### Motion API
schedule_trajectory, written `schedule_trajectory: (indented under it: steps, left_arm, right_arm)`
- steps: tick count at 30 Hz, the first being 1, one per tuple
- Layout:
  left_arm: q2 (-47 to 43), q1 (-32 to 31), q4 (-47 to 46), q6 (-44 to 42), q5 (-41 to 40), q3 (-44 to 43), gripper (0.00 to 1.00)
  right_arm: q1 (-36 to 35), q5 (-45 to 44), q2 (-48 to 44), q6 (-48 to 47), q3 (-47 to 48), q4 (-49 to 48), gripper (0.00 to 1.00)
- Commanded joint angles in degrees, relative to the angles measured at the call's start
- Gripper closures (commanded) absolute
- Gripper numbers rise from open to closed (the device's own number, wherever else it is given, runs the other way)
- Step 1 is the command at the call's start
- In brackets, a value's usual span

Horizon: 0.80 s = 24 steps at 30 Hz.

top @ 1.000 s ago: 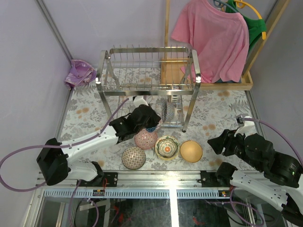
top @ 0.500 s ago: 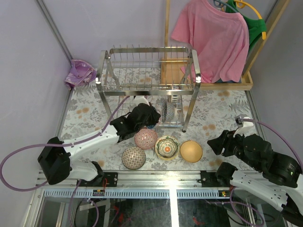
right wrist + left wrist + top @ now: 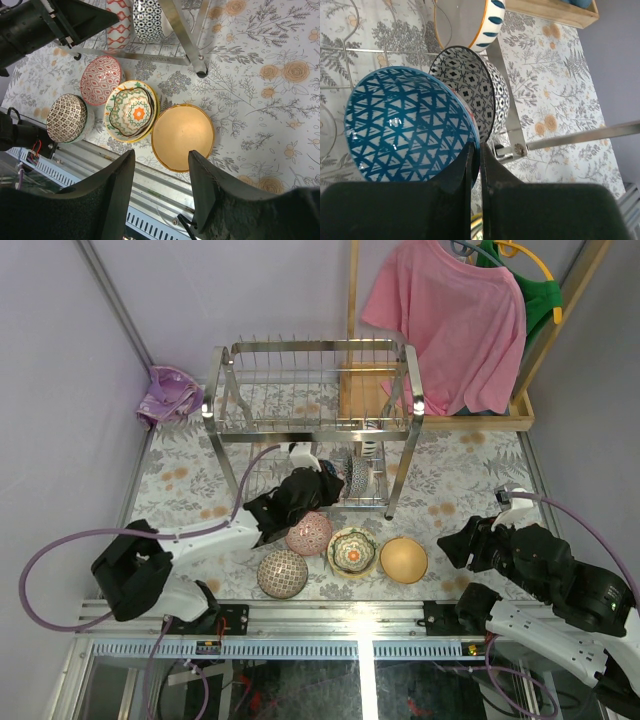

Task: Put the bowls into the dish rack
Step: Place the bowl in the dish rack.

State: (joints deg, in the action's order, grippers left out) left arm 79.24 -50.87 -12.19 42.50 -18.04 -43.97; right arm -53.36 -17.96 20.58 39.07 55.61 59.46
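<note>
The steel dish rack [image 3: 315,390] stands at the table's middle back. My left gripper [image 3: 308,485] reaches under its upper tier and is shut on the rim of a blue triangle-patterned bowl [image 3: 410,125], held on edge. This bowl stands next to a black-and-white bowl [image 3: 475,95] in the lower tier. A white bowl with blue dashes [image 3: 467,22] stands behind. On the table lie a pink bowl [image 3: 308,533], a brown lattice bowl [image 3: 282,573], a green-and-yellow bowl [image 3: 352,551] and a yellow bowl [image 3: 403,560]. My right gripper [image 3: 162,165] is open and empty above the yellow bowl [image 3: 183,136].
A wooden-framed stand [image 3: 440,420] with a pink shirt [image 3: 450,320] and a green garment is at the back right. A purple cloth [image 3: 170,395] lies at the back left. The rack's front right post [image 3: 185,35] stands just beyond the yellow bowl.
My left gripper has moved the blue bowl only slightly at the rack's lower tier. The right arm has barely moved.
</note>
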Motion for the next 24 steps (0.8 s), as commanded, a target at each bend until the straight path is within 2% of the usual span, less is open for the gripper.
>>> schedule_trajectory:
  steps: [1,6,14,19,24]
  left_arm:
    - [3.96,-0.02,-6.74,-1.97,-1.62,0.36,1.0]
    - [6.78,0.9,-8.53,-4.0,-3.68,-1.68,1.0]
    - [11.97,4.73,-9.85,-6.17,-0.64,-5.91,1.0]
    - [13.11,10.5,-14.76,-3.6,5.86,-3.44,1.0]
    - [14.79,16.51,-19.78,-0.26,16.89,-2.04,1.0]
  right_arm:
    - [-0.1,1.81,-0.28,-1.72,0.02,0.42,0.46]
    - [-0.16,1.55,-0.36,-1.72,0.81,1.87,0.46]
    - [-0.13,1.0,-0.24,-2.02,1.84,3.13,0.46]
    - [-0.15,1.05,0.04,-2.2,2.18,3.33,0.46]
    - [-0.08,1.22,0.65,-2.46,1.89,3.04,0.46]
